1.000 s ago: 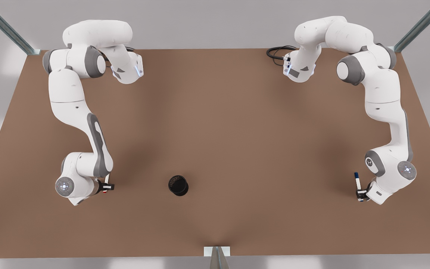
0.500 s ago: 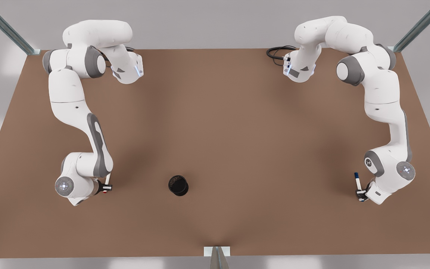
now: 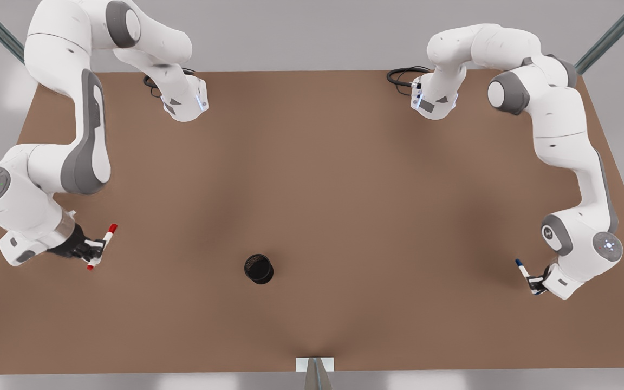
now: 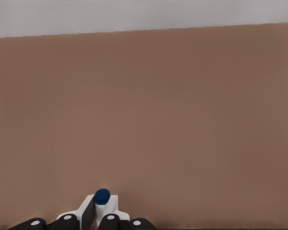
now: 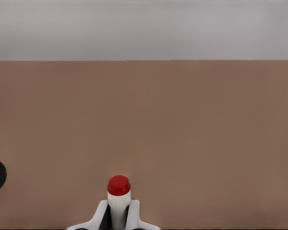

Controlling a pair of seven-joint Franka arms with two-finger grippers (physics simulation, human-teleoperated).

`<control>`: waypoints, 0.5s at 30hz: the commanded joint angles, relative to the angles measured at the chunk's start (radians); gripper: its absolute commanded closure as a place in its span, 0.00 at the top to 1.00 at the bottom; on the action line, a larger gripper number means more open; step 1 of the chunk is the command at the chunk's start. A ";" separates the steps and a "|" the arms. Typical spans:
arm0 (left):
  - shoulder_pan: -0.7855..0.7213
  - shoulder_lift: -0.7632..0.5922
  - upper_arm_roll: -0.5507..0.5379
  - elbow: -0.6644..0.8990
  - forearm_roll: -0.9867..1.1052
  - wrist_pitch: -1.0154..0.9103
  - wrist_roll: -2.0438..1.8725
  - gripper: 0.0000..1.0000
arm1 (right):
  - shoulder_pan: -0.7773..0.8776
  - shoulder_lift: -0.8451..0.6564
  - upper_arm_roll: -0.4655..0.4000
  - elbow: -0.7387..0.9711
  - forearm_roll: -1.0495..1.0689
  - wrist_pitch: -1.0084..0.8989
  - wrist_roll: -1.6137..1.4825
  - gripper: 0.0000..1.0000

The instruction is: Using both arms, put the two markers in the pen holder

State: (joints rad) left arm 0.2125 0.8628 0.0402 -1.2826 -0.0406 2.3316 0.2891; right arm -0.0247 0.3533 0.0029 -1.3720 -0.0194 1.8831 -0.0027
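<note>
Both grippers [image 3: 95, 250] [image 3: 532, 283] seemingly clamping markers [image 3: 102, 247] [image 3: 524, 270]

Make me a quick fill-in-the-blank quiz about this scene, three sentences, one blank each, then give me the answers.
1. The left end effector, at the front view's right, is shut on the marker with the ____ cap.
2. The right end effector, at the front view's left, is shut on the marker with the ____ cap.
3. The black pen holder stands on the ____ table between the two arms, with no marker in it yet.

Answers: blue; red; brown
</note>
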 commanded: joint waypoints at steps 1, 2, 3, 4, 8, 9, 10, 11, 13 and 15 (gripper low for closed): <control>-0.005 -0.028 0.003 0.005 -0.007 -0.169 -0.042 0.27 | -0.009 -0.054 0.000 -0.016 -0.013 -0.216 -0.039 0.21; -0.007 -0.045 0.003 0.006 -0.005 -0.205 -0.042 0.27 | -0.008 -0.077 0.002 -0.041 -0.013 -0.214 -0.039 0.21; -0.007 -0.062 0.003 0.006 -0.005 -0.238 -0.044 0.24 | -0.001 -0.074 0.002 -0.041 -0.013 -0.205 -0.034 0.21; -0.010 -0.079 0.001 0.006 0.034 -0.262 -0.059 0.21 | 0.006 -0.073 0.012 -0.038 -0.013 -0.202 -0.023 0.21; -0.047 -0.154 0.000 0.006 0.039 -0.345 -0.076 0.21 | 0.005 -0.069 0.019 -0.033 -0.016 -0.200 -0.025 0.21; -0.070 -0.176 0.000 0.006 0.039 -0.368 -0.097 0.21 | 0.005 -0.069 0.019 -0.033 -0.016 -0.200 -0.025 0.21; -0.094 -0.206 0.000 0.006 0.036 -0.396 -0.129 0.21 | 0.005 -0.069 0.019 -0.033 -0.016 -0.200 -0.026 0.21; -0.133 -0.229 -0.002 0.006 0.038 -0.422 -0.192 0.21 | 0.005 -0.069 0.019 -0.032 -0.016 -0.200 -0.026 0.21; -0.232 -0.271 -0.006 0.008 0.033 -0.437 -0.324 0.21 | 0.006 -0.069 0.020 -0.030 -0.017 -0.202 -0.026 0.21; -0.363 -0.283 -0.008 0.042 0.010 -0.436 -0.548 0.21 | 0.006 -0.068 0.020 -0.029 -0.017 -0.202 -0.025 0.21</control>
State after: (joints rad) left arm -0.1273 0.5885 0.0333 -1.2391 -0.0070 1.9742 0.1452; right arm -0.0186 0.2857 0.0230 -1.4018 -0.0284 1.7008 -0.0226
